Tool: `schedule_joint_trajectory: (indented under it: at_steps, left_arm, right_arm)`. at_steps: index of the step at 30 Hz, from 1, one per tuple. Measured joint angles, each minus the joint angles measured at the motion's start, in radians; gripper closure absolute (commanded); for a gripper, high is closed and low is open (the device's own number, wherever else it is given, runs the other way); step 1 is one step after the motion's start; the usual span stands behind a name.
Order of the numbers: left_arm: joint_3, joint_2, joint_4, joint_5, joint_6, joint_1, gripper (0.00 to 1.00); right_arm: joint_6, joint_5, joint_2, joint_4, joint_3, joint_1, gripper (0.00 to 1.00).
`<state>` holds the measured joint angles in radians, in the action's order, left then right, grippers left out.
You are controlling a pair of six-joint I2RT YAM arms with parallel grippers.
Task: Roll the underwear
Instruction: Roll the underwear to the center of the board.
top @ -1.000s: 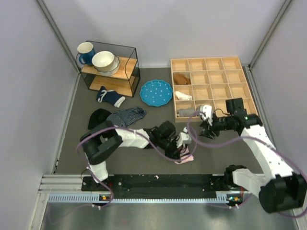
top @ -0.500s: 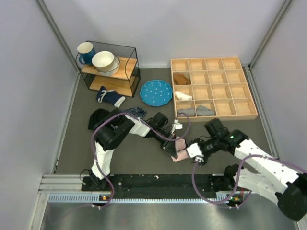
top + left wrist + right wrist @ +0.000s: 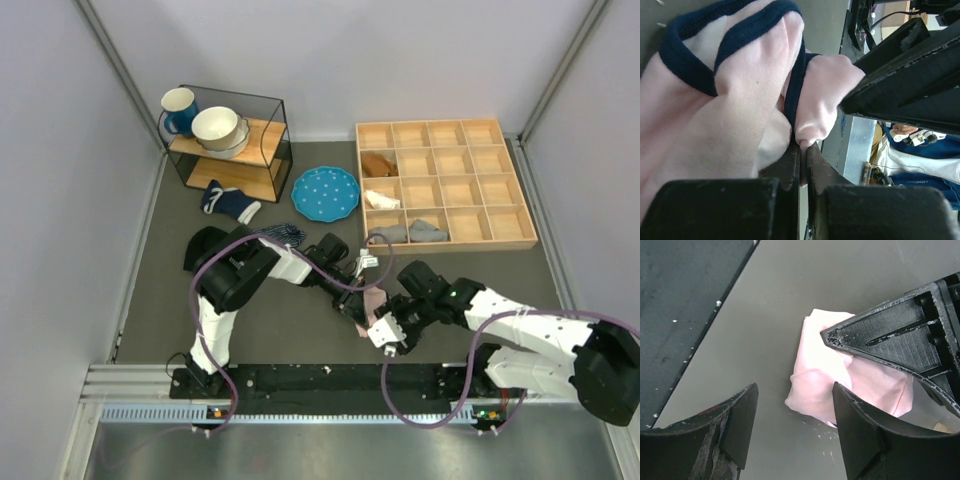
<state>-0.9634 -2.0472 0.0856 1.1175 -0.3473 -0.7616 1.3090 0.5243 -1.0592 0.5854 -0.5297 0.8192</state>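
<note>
Pinching the underwear, left jaws sit beside spread right jaws.

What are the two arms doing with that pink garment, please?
The left gripper is shut on a fold of the small light pink cloth underwear with navy trim, which lies bunched on the dark grey table in front of the arm bases. The right gripper hovers open right beside the bundle and is not gripping it. The garment looks loosely folded, not yet a tight roll.
</note>
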Motion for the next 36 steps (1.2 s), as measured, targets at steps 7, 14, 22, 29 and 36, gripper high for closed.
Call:
schedule_joint_trajectory:
  at_steps: [7,14,22,29,36]
  left_arm:
    - [-0.002,0.006,0.000,-0.018,-0.017,0.000,0.80]
    - [0.039,0.112,0.034,-0.174,-0.010,0.008,0.60]
    - [0.209,0.347,0.142,-0.390,0.086,0.029,0.51]
    - [0.547,0.661,0.439,-0.480,0.290,-0.011,0.50]
    - [0.680,0.760,0.602,-0.553,0.562,-0.176,0.47]
  right_arm:
    - [0.000,-0.086,-0.030,-0.050,0.025,0.006,0.51]
    - [-0.014,-0.163,-0.056,-0.087,0.026,0.008,0.78]
    - [-0.082,-0.153,-0.120,-0.060,-0.027,-0.014,0.89]
    - [-0.139,0.015,-0.192,0.073,-0.103,-0.192,0.89]
    - [-0.154,0.163,-0.329,0.210,-0.195,-0.310,0.89]
